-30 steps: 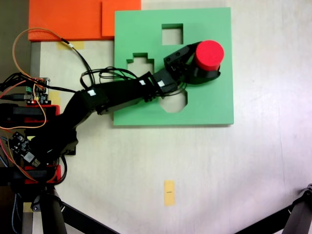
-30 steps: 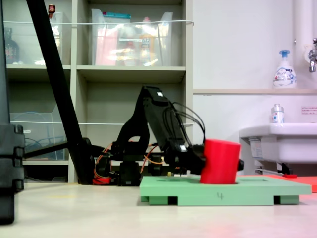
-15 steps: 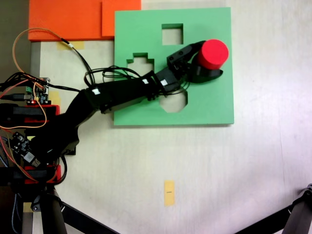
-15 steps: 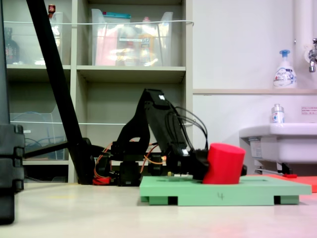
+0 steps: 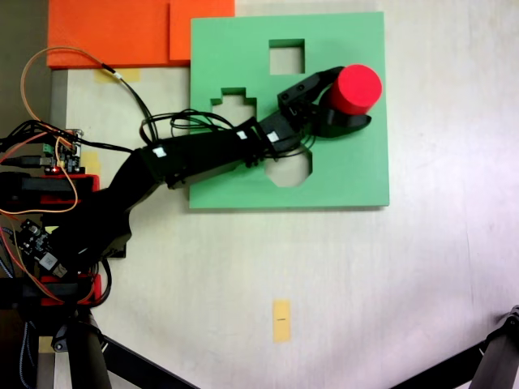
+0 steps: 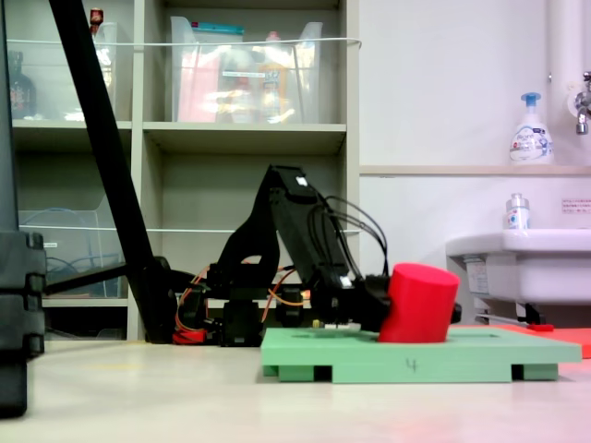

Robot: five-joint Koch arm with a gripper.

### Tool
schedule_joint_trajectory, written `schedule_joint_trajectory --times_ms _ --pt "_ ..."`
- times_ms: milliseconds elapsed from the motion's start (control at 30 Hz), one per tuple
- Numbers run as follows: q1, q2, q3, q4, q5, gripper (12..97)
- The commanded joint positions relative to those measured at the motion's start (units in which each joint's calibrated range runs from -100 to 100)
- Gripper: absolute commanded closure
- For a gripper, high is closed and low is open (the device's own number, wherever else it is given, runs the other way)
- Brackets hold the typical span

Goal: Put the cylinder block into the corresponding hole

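The red cylinder block sits over the right part of the green foam board. My gripper is shut on it, one finger on each side. In a fixed view from the side the cylinder block leans to the right, its lower end down at the board. The circular hole is hidden beneath the block and gripper. The square cutout and the cross-shaped cutout lie bare; the octagonal cutout is partly covered by the arm.
Orange foam sheets lie at the top left, touching the board. Wires and circuit boards crowd the arm's base at the left. A yellow tape mark is on the table below. A sink stands behind the board.
The gripper has carried the cylinder slightly to the right; it has gone from upright to leaning. Little has moved in the last half second.
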Motion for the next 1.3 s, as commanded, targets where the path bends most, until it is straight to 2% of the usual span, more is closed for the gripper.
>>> schedule_joint_trajectory --times_ms 0,200,300,500,700,867,900,967,1067,1133,1200,1267 --pt "-0.3 -2.8 -0.3 0.4 -0.5 63.8" --pt "-0.2 -5.0 -5.5 -1.1 0.2 51.4" --pt "-0.3 -5.7 -7.5 -0.3 0.4 42.0" --pt "-0.3 -10.4 -13.0 2.1 0.9 35.6" --pt "-1.4 -30.0 -15.4 1.0 1.0 37.0" --pt "-3.6 -55.3 -19.3 -5.2 1.0 59.7" --pt "-3.9 -61.3 -20.1 -8.9 0.9 63.2" --pt "-5.1 -73.2 -20.2 -21.1 -0.3 64.6" --pt "-6.4 -89.5 -20.0 -38.4 -9.9 64.6" --pt "-7.4 -100.1 -20.7 -49.7 -24.0 63.0" --pt "-7.8 -107.9 -27.0 -52.6 -32.5 59.3" --pt "-9.1 -113.9 -33.0 -52.8 -34.2 59.3"
